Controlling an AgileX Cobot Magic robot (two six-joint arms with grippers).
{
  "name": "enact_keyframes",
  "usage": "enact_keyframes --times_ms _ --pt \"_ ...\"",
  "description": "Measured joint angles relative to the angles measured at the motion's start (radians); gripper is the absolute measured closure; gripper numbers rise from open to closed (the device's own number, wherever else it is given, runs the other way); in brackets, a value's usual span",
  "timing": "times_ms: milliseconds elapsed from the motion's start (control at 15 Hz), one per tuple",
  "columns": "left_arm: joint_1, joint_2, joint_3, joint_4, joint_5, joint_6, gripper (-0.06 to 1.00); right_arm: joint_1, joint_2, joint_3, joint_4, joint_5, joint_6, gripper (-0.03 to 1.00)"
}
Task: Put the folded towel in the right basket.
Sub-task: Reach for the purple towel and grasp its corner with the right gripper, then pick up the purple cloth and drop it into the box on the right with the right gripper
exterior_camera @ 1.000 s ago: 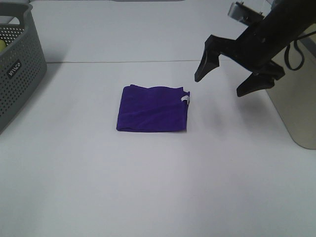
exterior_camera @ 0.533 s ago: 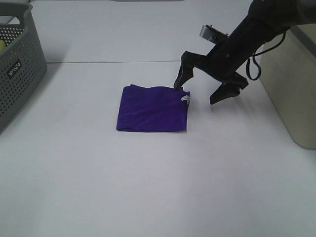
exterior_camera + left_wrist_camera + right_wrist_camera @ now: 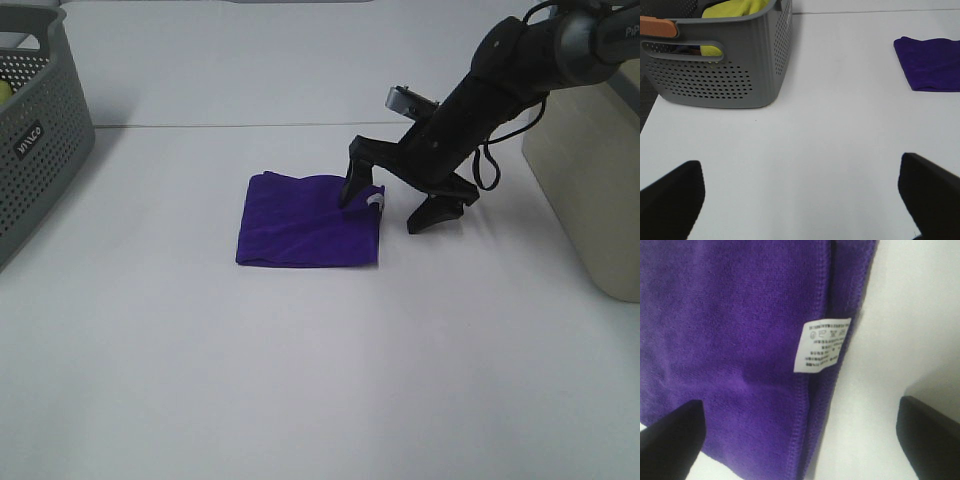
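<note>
The folded purple towel (image 3: 308, 222) lies flat on the white table, with a white care label (image 3: 375, 202) at its right edge. My right gripper (image 3: 392, 203) is open and low over that edge, one finger over the towel and one on the table side. The right wrist view shows the towel (image 3: 735, 350) and its label (image 3: 821, 345) close up between the fingertips (image 3: 670, 440). The right basket (image 3: 590, 190) is beige, at the right edge. My left gripper (image 3: 800, 200) is open and empty, away from the towel (image 3: 930, 62).
A grey perforated basket (image 3: 35, 130) stands at the far left; the left wrist view shows its wall (image 3: 715, 75) and a yellow cloth (image 3: 735, 10) inside. White table (image 3: 300, 380) stretches in front of the towel.
My right gripper has moved down and left, from above the table near the beige basket to the towel's right edge. It stays open. The towel has not moved.
</note>
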Motion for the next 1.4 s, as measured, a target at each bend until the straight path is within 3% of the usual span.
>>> enact_keyframes --times_ms 400,667,733,800,933,1000,1267,1400 --pt "0.0 0.0 0.0 0.0 0.0 0.0 -0.05 0.012 0.02 -0.013 0.014 -0.023 0.004 0.04" --pt "0.0 0.0 0.0 0.0 0.0 0.0 -0.05 0.119 0.086 -0.05 0.12 -0.12 0.019 0.17" --pt "0.0 0.0 0.0 0.0 0.0 0.0 -0.05 0.148 0.104 -0.07 0.135 -0.131 0.019 0.24" --pt "0.0 0.0 0.0 0.0 0.0 0.0 -0.05 0.174 0.116 -0.086 0.136 -0.147 0.019 0.37" --pt "0.0 0.0 0.0 0.0 0.0 0.0 -0.05 0.218 0.137 -0.095 0.133 -0.188 0.02 0.81" --pt "0.0 0.0 0.0 0.0 0.0 0.0 -0.05 0.226 0.139 -0.095 0.133 -0.199 0.021 0.92" --pt "0.0 0.0 0.0 0.0 0.0 0.0 -0.05 0.229 0.137 -0.111 0.105 -0.172 0.021 0.95" --pt "0.0 0.0 0.0 0.0 0.0 0.0 -0.05 0.229 0.123 -0.156 0.023 -0.049 0.021 0.95"
